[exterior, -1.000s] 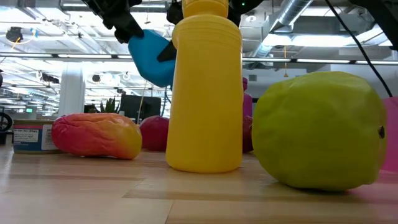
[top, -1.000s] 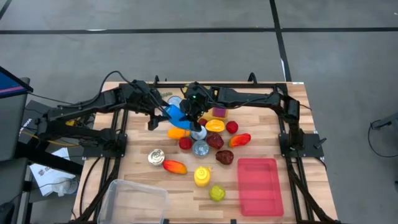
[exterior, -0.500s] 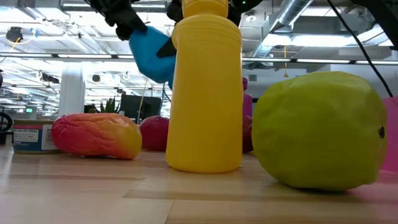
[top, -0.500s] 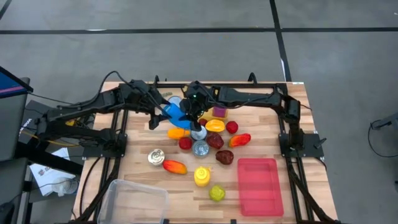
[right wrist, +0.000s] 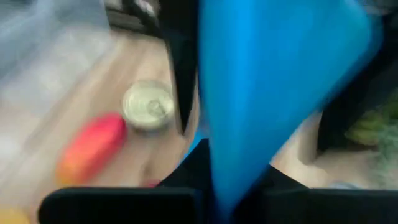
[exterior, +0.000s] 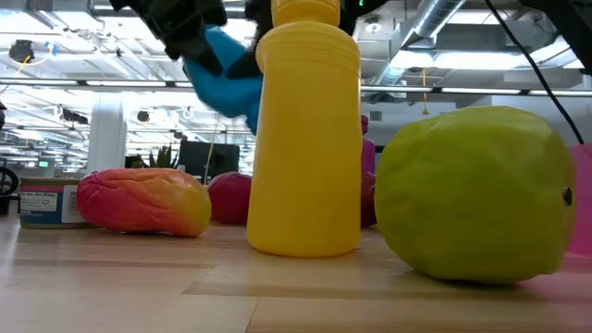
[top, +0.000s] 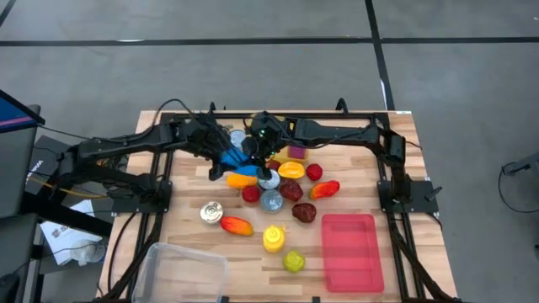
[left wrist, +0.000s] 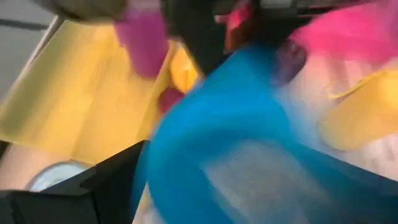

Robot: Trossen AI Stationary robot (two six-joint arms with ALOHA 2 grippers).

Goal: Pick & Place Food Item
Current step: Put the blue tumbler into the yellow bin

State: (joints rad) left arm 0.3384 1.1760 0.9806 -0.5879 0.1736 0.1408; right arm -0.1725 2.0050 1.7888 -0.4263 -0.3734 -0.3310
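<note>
A blue soft food pack (top: 236,154) hangs in the air over the pile of toy food at the table's far middle. My right gripper (top: 257,151) is shut on it from the right. My left gripper (top: 224,156) stands open right against the pack's left side. In the left wrist view the pack (left wrist: 249,143) fills the space ahead of the one finger (left wrist: 93,193) that shows. In the low view the left gripper (exterior: 190,42) covers the left part of the pack (exterior: 231,83). My right gripper pinches one narrow end (right wrist: 231,177) of the blue pack between its two fingers (right wrist: 186,168), coming in from the table's right and slanting down. The pack is lifted clear of the table and widens away from the fingers. My left gripper: whether it touches the pack, I cannot tell.
Below the pack lie an orange fruit (top: 242,179), red fruits (top: 290,190) and a can (top: 271,200). Nearer stand a yellow bottle (top: 273,238), a green fruit (top: 293,262), a red-orange fruit (top: 237,225) and a second can (top: 210,213). A pink tray (top: 351,251) and a clear tub (top: 181,271) sit near the front edge.
My left gripper has gone toward the table's right and a little down, closing in on the blue pack, and now covers the pack's left part in the low view. The pack stays in the air in my right gripper.
</note>
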